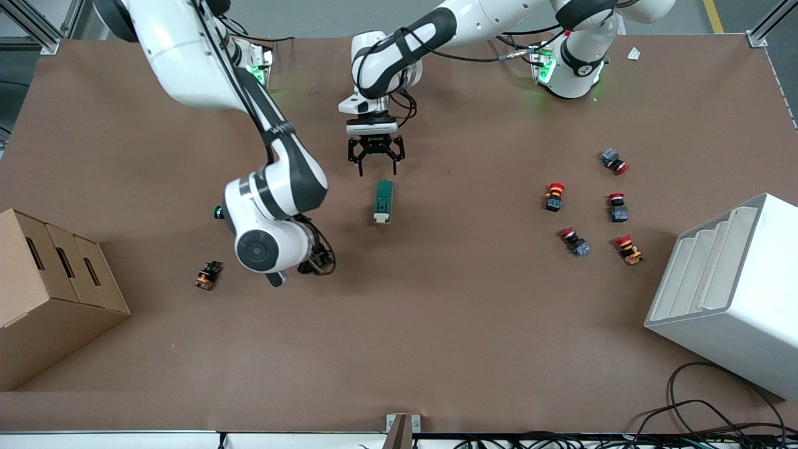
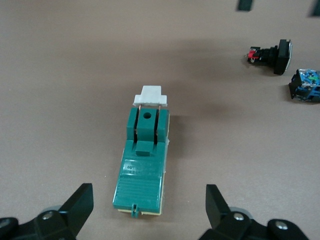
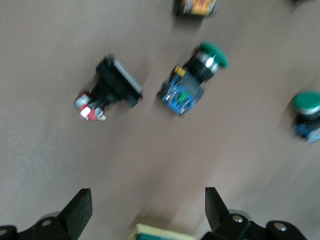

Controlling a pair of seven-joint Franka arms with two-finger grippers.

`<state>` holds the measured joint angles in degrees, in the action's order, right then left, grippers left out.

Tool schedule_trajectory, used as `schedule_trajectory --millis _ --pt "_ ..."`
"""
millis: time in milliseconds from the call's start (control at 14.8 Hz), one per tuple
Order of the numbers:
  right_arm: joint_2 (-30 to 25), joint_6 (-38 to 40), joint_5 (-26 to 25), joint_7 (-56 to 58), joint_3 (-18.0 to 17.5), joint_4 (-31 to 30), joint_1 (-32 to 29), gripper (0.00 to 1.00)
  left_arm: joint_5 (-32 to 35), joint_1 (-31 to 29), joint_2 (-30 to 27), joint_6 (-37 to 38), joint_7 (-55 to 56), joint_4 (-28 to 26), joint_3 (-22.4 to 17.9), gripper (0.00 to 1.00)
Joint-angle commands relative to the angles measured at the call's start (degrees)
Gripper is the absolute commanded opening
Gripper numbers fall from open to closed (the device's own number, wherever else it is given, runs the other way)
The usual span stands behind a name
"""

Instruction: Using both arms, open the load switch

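The load switch (image 1: pixel 383 201) lies flat mid-table, a dark-green block whose white toggle (image 1: pixel 381 218) is at the end nearer the front camera. My left gripper (image 1: pixel 377 168) hangs open over the table just off the switch's plain green end. In the left wrist view the switch (image 2: pixel 145 165) lies lengthwise between the spread fingers (image 2: pixel 80 205) without touching them, its toggle (image 2: pixel 150 96) pointing away. My right gripper (image 1: pixel 315 260), largely hidden under its own wrist, is toward the right arm's end from the switch. It stands open (image 3: pixel 148 205) and holds nothing, with only a cream-and-green edge of the switch (image 3: pixel 160 232) showing.
Several red push-buttons (image 1: pixel 555 196) lie toward the left arm's end, near a white stepped rack (image 1: pixel 729 293). A green push-button (image 1: pixel 218 212), an orange-black one (image 1: pixel 207 275) and a cardboard box (image 1: pixel 50 293) are at the right arm's end. More push-buttons (image 3: pixel 195 82) lie under the right wrist.
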<state>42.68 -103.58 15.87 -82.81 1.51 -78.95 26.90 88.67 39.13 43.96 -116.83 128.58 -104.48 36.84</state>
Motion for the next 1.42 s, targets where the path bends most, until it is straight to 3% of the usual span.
schedule_trajectory --millis 0,203,678,881,1085,1356 --pt "2.6 -1.1 2.3 -9.3 -1.7 2.0 1.6 1.00 4.3 0.2 -0.5 1.4 3.0 -1.2 -0.5 0.99" --pt "3.8 -2.2 2.4 -16.0 -1.8 2.0 5.0 1.00 11.7 0.2 2.1 4.6 8.0 -2.5 -0.5 0.99" --pt "5.2 -3.7 2.2 -23.9 -1.8 1.4 11.0 1.00 19.0 3.2 5.7 8.0 13.7 -2.2 -3.8 0.99" --pt "5.0 -2.9 2.3 -24.7 -1.8 1.5 11.1 1.00 19.8 6.4 6.3 7.9 16.3 -1.9 -7.4 1.00" --pt "4.7 3.4 2.5 -23.7 -1.9 2.1 10.5 1.00 19.9 6.7 6.8 7.9 16.6 -1.9 -7.5 1.00" --pt "3.8 6.3 2.9 -22.1 -3.9 3.0 9.1 1.00 19.9 6.7 6.8 7.9 16.6 -1.9 -7.5 1.00"
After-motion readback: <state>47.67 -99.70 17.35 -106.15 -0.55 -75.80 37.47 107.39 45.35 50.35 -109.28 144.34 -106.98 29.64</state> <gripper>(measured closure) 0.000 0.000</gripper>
